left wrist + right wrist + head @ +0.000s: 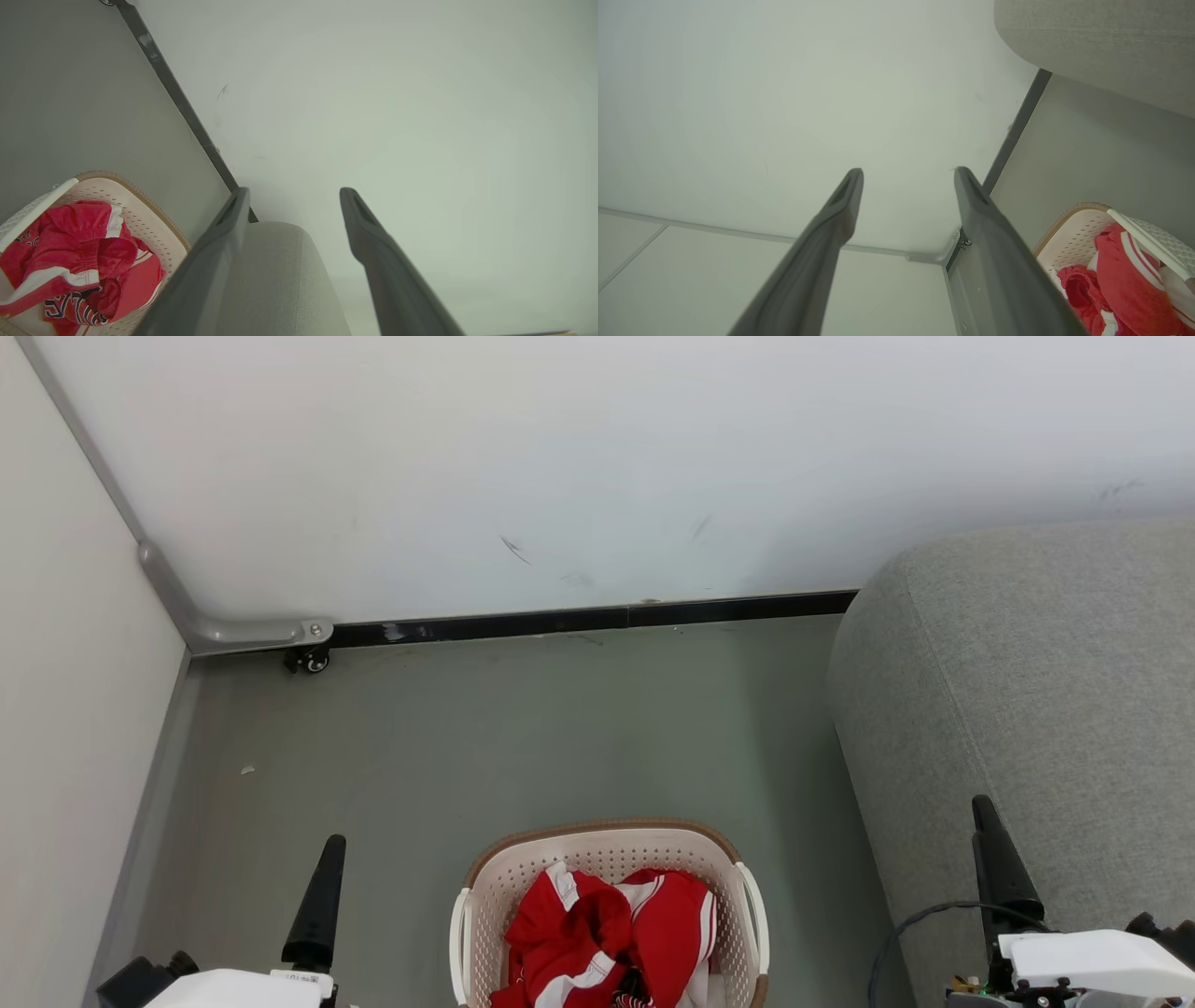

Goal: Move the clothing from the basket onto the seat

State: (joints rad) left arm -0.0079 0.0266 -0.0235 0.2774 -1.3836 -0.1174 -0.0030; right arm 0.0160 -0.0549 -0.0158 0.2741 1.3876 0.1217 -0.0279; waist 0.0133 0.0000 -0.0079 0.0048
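Well, the seat (1027, 709) stands at the right, with the basket (607, 845) on the floor (560, 728) just beside it and the clothing (607, 933) heaped inside — nothing lifted yet. Left tool (294, 196) and right tool (909, 175) hang wide and empty. Best to drop one straight into the heap's middle and pinch a thick fold — clear of the basket.

So the red clothing (607, 933) with white stripes is all bunched up inside the cream perforated basket (597, 854), brown rim, white side handles, sitting upright on the floor. The big grey fabric seat (1027, 691) stands just right of it, rounded corner toward the basket, not touching.
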